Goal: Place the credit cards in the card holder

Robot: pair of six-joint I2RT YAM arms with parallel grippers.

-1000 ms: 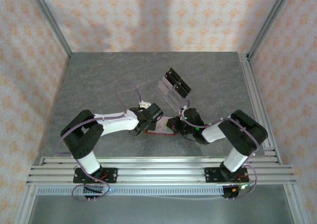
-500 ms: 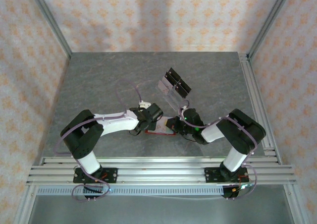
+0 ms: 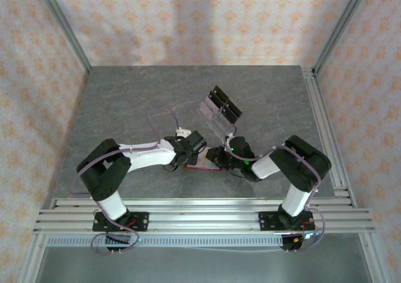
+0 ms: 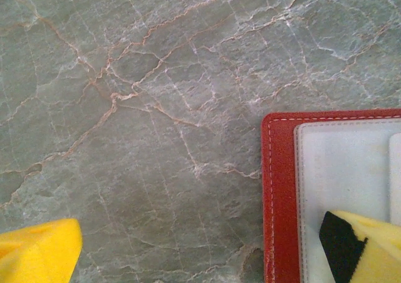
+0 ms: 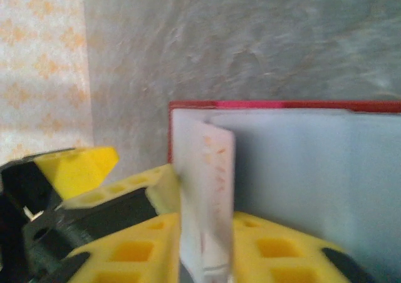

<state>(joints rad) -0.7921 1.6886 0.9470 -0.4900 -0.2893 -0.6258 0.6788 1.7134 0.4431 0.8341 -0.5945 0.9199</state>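
Wallpapered panels (image 3: 207, 20) close the space on 3 sides, pale peach with a repeating orange floral motif. Soft vertical shadows fall across the back panel, and the light is even and diffuse. 2 slanting aluminium members frame the back corners: a left post (image 3: 62, 26) and a right post (image 3: 341, 26). The tabletop (image 3: 125, 101) is a grey-green, stone-look surface; up close, fine pale and rust-coloured veins cross it. A band of parallel aluminium rails (image 3: 200, 215) runs along its near edge, and a side rail (image 3: 321, 120) follows its right edge. Below the near rails lies a plain grey shelf (image 3: 200, 267).
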